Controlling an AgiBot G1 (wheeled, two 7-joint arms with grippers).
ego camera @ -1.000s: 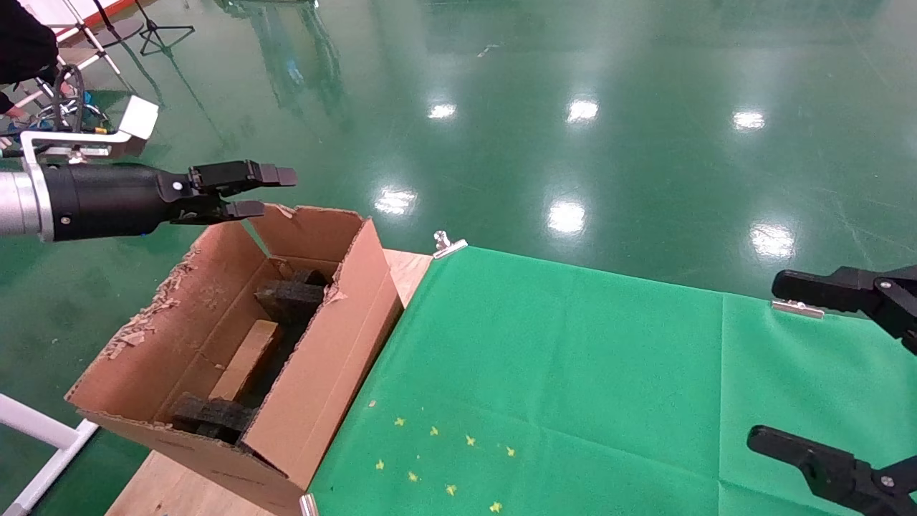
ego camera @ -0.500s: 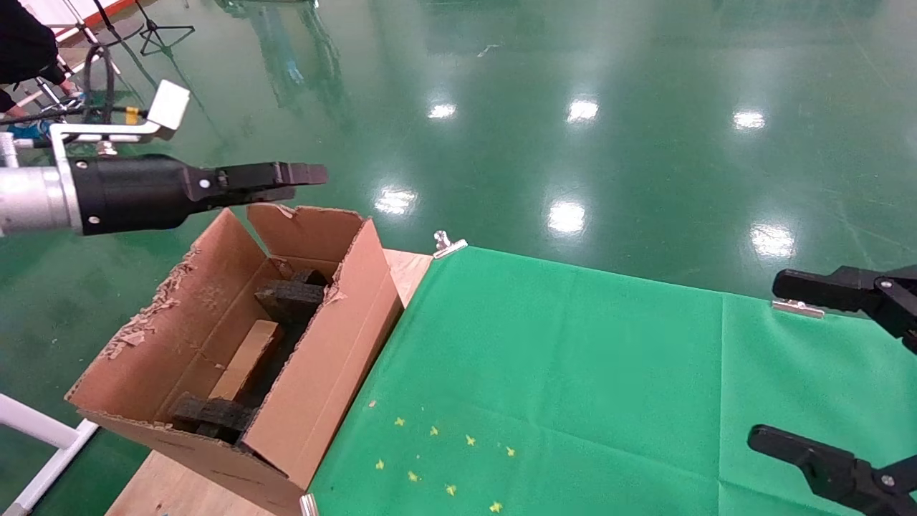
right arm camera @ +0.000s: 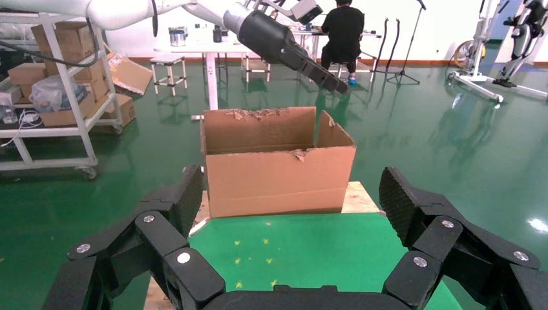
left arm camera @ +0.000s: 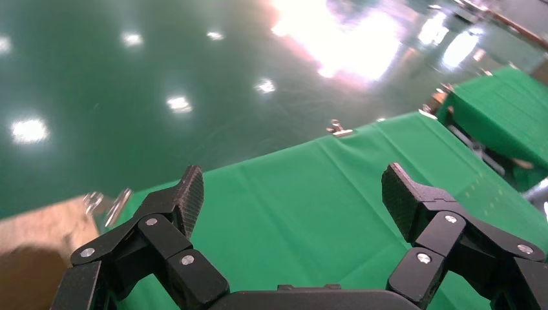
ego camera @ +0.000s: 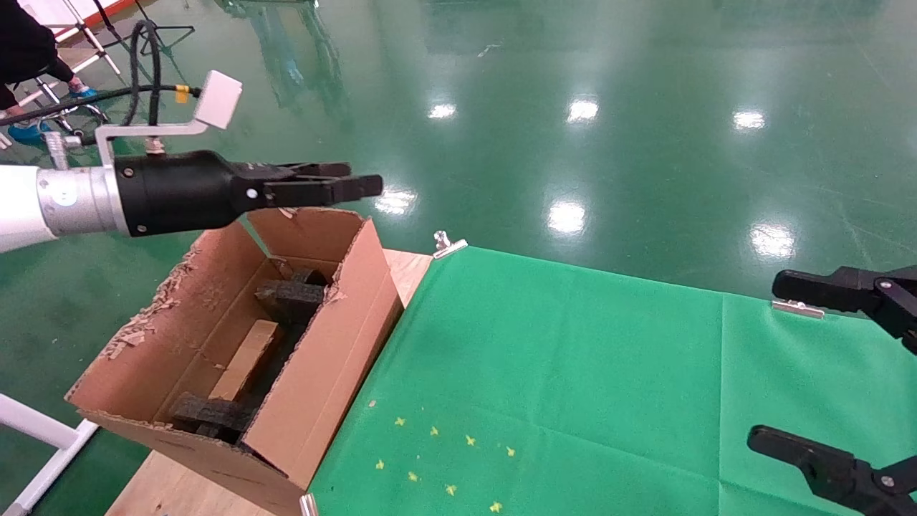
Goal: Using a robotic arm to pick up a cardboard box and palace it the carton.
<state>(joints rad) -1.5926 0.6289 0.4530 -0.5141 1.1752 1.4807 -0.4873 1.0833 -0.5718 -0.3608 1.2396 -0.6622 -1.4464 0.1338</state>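
The carton (ego camera: 315,373) stands open at the table's left end, with ragged flaps and black foam blocks (ego camera: 290,295) inside. A small brown cardboard box (ego camera: 247,362) lies in it between the foam blocks. My left gripper (ego camera: 354,186), on the white arm with the black wrist (ego camera: 175,193), hovers above the carton's far flap, open and empty. In the left wrist view the left gripper (left arm camera: 294,194) looks out over the green cloth. My right gripper (ego camera: 795,365) is open and empty at the table's right edge. The right wrist view shows the right gripper (right arm camera: 294,194), with the carton (right arm camera: 278,174) beyond it.
A green cloth (ego camera: 573,373) covers the table, held by metal clips (ego camera: 448,245), with yellow marks (ego camera: 444,459) near the front. Bare wood (ego camera: 408,269) shows by the carton. A white frame (ego camera: 43,437) stands low on the left. A shelf cart (right arm camera: 58,110) with boxes stands behind.
My left arm has moved to the right, above the carton's far flap towards the cloth, and its wrist has turned. The right gripper, carton and small box have not moved.
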